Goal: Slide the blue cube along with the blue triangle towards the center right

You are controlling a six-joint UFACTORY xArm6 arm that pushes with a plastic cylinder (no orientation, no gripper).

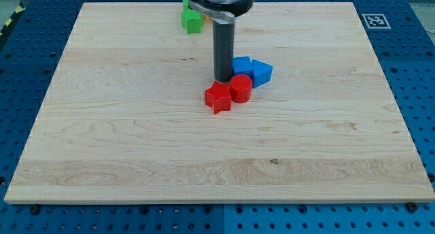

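My tip (223,79) rests on the board just left of the blue cube (241,65), touching or nearly touching it. The blue triangle (262,72) sits right against the cube's right side. A red cylinder (240,88) lies just below the blue cube, and a red star-shaped block (218,97) lies to its lower left, directly below my tip. The rod hides the cube's left edge.
A green block (192,20) sits near the view's top, partly hidden behind the rod's mount. The wooden board (122,139) lies on a blue pegboard table, with a fiducial marker (375,20) at the top right corner.
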